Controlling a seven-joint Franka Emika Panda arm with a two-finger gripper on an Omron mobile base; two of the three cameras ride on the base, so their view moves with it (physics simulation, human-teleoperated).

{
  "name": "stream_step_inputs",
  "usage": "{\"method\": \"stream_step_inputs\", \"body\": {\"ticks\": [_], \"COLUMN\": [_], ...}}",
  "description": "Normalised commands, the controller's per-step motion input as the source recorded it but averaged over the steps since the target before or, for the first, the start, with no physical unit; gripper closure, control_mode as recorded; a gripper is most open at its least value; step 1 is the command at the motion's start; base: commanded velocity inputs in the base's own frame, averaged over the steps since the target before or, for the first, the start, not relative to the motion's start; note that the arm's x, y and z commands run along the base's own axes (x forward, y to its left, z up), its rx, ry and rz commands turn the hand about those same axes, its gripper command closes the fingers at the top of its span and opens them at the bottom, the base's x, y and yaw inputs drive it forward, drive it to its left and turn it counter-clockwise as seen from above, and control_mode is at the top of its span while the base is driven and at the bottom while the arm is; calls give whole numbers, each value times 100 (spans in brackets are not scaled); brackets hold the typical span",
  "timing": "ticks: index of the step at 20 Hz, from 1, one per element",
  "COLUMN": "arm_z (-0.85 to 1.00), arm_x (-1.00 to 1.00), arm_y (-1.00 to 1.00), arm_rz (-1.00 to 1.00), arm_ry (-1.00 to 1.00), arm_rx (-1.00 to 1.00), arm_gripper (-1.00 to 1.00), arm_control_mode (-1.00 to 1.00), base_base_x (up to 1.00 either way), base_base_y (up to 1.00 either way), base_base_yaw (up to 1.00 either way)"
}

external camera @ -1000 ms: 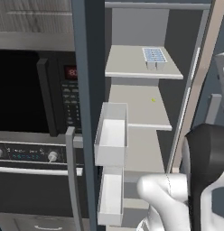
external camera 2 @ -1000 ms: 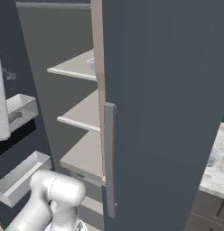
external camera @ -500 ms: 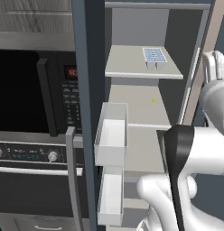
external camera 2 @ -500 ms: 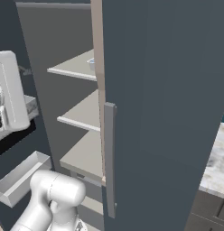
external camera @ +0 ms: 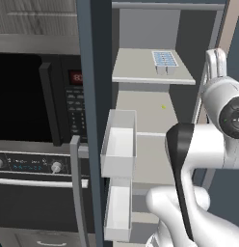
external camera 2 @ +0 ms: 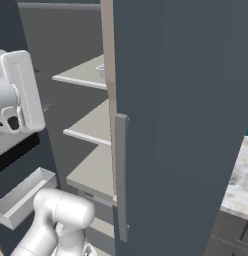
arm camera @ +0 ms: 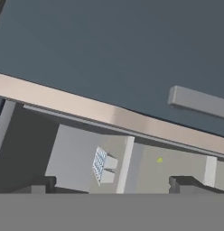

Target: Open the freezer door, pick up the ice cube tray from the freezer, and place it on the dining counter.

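**Freezer open, tray on upper shelf, end effector spread and empty**

Left base view: the tall slate blue-grey freezer door stands swung open, edge-on, with white bins on its inner face. To its right the narrow grey-walled freezer shows its beige-grey flat shelves. The small pale blue-white ice cube tray with its grid of cells lies on the upper shelf, toward the right and near the front edge, with bare shelf to its left. The white arm rises at the right, in front of the freezer's right edge, below and right of the tray. A black microwave sits left of the door.

Right base view: the plain slate blue-grey door with its long grey handle covers the freezer's right side; the shelf edges show to its left. A white-and-grey marble countertop shows at the right edge.

Hand view: the end effector has its two dark fingertips spread wide apart, holding and touching nothing. The tray lies between them, farther off, on its shelf, with open room around it.
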Motion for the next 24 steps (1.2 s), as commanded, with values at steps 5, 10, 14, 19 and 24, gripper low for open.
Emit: {"method": "stream_step_inputs", "body": {"ticks": [5,10,14,19,24], "arm_z": [1,0,0,0,0], "arm_x": [30,41,38,32,33], "arm_y": [0,0,0,0,0], "arm_rz": [0,0,0,0,0], "arm_ry": [0,0,0,0,0], "arm_rx": [1,2,5,4,6], "arm_gripper": [-100,-100,-100,-100,-100], "arm_control_mode": [-100,-100,-100,-100,-100], "base_base_x": [0,0,0,0,0], "base_base_y": [0,0,0,0,0], "base_base_yaw": [0,0,0,0,0]}}
